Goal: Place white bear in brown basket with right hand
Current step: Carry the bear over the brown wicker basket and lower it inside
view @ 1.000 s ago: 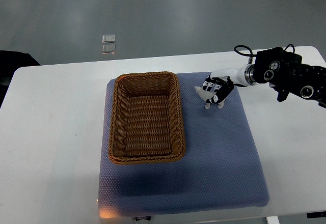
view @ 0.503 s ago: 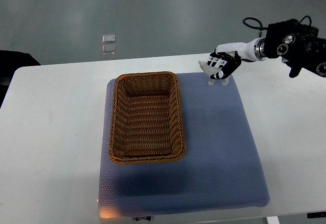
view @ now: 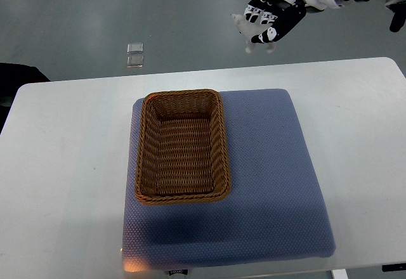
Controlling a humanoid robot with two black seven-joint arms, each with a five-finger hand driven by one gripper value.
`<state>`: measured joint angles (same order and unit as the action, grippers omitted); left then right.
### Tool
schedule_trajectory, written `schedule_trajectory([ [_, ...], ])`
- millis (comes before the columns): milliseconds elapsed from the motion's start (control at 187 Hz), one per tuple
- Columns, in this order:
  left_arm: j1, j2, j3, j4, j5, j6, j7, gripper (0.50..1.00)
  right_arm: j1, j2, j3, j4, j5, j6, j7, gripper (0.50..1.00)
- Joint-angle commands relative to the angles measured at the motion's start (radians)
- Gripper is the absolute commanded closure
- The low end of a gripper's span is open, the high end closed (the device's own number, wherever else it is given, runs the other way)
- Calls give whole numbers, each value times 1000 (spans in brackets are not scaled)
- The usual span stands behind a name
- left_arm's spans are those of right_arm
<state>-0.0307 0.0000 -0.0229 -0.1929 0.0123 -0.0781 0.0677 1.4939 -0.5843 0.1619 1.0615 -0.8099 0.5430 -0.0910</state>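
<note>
Top view: right hand w/ white bear, brown basket on blue mat.

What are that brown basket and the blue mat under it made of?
The brown basket looks like woven wicker or rattan, matte, with ribbed strands in rows along its walls and floor. The blue mat seems a soft padded fabric or foam, with a fine dimpled texture and rounded corners; which one is unclear.

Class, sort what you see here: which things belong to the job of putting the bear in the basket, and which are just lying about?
Belong to the job:
- white bear, held aloft
- right robot hand, gripping it
- brown basket, holding nothing

Just lying about:
- blue mat under the basket
- white table
- small clear item on the floor
</note>
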Motion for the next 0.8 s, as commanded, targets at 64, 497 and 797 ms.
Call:
schedule_trajectory([
  [64,0,0,0,3,0,0,0,500,12,95,-31,-5,0,-15,0,1000],
  [497,0,0,-2,4,0,0,0,500,-50,471,-48,-204,-3,-95,2,1000],
  [797,0,0,-2,4,0,0,0,500,-130,584,-47,-268,-5,-115,4,1000],
])
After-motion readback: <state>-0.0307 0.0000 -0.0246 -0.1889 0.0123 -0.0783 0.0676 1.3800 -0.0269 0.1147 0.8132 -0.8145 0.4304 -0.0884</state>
